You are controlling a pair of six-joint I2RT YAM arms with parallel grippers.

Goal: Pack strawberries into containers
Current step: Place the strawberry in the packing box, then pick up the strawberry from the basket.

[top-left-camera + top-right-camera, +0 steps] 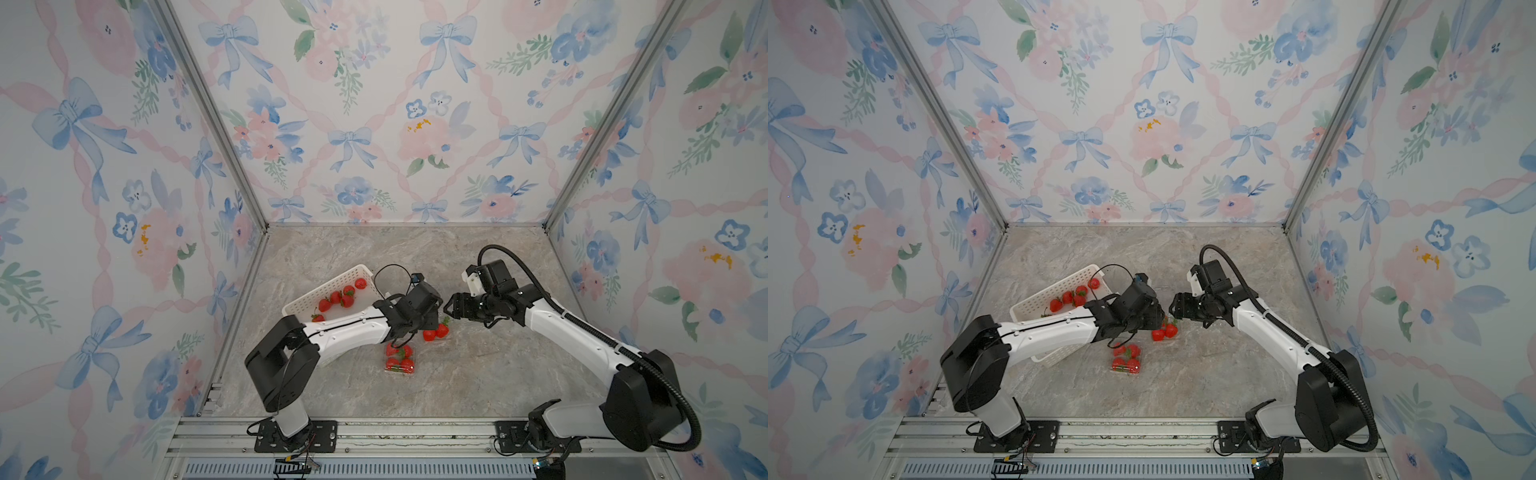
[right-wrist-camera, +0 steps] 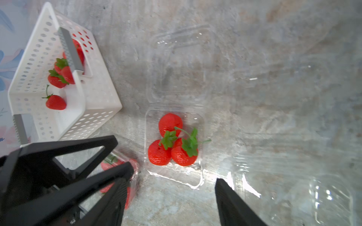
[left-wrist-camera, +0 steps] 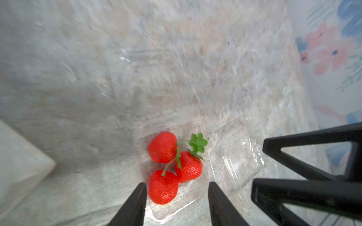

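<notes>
Strawberries (image 1: 436, 331) cluster mid-desk (image 1: 353, 257) in a top view; left wrist shows three in a punnet (image 3: 162, 216) under the open left end effector (image 3: 177, 185), which should lift straight, clear of stems (image 3: 172, 162); right wrist shows the right end effector (image 2: 170, 182) open, empty, nearby.

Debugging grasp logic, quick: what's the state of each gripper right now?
Left gripper: open, holding nothing.
Right gripper: open, holding nothing.

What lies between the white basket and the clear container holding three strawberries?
Nothing but bare marble tabletop. The right wrist view shows this narrow gap between the white basket and the container with its three strawberries.
</notes>
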